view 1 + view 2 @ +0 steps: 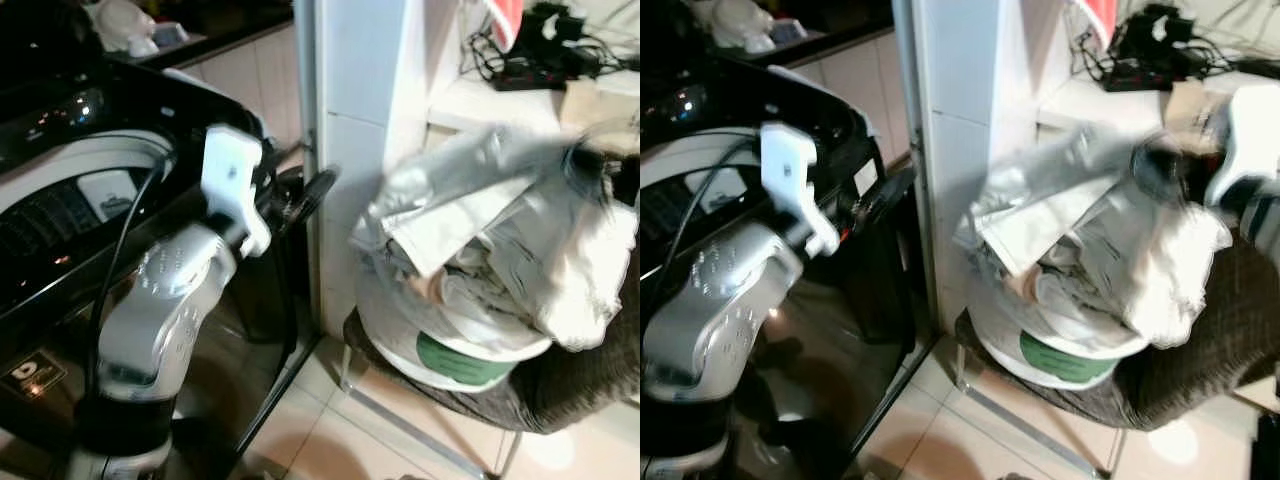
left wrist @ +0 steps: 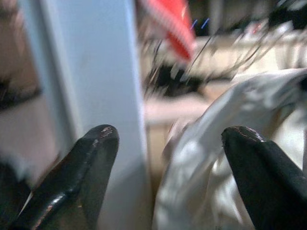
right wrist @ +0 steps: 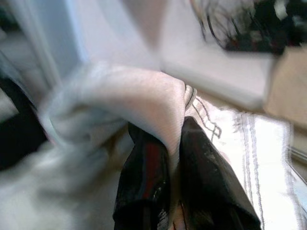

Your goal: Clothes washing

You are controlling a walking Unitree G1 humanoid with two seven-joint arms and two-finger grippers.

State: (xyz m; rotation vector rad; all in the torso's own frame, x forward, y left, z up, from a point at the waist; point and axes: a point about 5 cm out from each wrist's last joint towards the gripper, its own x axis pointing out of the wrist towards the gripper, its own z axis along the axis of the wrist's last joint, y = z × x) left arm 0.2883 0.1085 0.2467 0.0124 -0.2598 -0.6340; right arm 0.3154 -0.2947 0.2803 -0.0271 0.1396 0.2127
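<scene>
White and grey laundry (image 1: 480, 240) is heaped in a pale bucket (image 1: 455, 362) with a green label, and that bucket sits on a dark chair (image 1: 560, 385) just beside the tiled pillar (image 1: 355, 120). Your right claw (image 3: 175, 158) is pressed together on a fold of white cloth (image 3: 144, 103) at the top of the heap, toward the chair's back edge, so you have a garment pinched but not clear of the pile. Your left claw (image 2: 170, 177) is spread, holding nothing, and hangs beside the pillar, on the side away from the heap, near the front corner of the washing machine (image 1: 90, 200). The machine stands on the far side of the pillar from the chair, its black top and white drum rim in sight under your left arm. As far as you can judge, the wash is barely begun: almost the whole load is in the bucket, and carrying each piece over to the drum is left to do.
</scene>
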